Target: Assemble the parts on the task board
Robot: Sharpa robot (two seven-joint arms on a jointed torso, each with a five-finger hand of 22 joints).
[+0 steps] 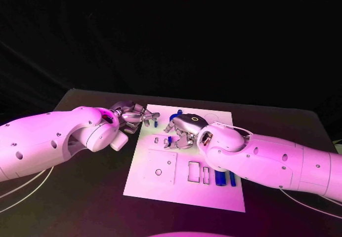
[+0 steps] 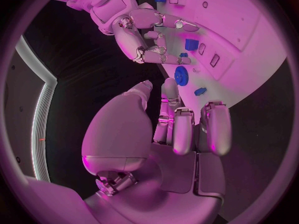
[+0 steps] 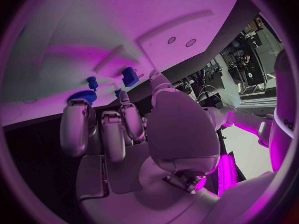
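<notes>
The white task board (image 1: 187, 163) lies in the middle of the table. My left hand (image 1: 134, 116) hovers at its far left edge, fingers loosely apart (image 2: 181, 127), holding nothing. My right hand (image 1: 181, 131) reaches over the board's far half, fingers spread and pointing down. Its fingertips (image 2: 177, 59) stand close to a blue block (image 2: 191, 44) without gripping it. A blue gear (image 2: 181, 75) and a small blue piece (image 2: 200, 91) lie between the hands. The gear (image 3: 81, 95), a blue peg (image 3: 92, 81) and the block (image 3: 129, 76) sit just ahead of my right fingers.
Two long blue parts (image 1: 225, 177) lie near the board's right edge, beside my right forearm. Rectangular slots (image 1: 193, 171) and a raised square plate (image 1: 160, 167) occupy the near half of the board. Another blue part (image 1: 178, 113) stands at the far edge.
</notes>
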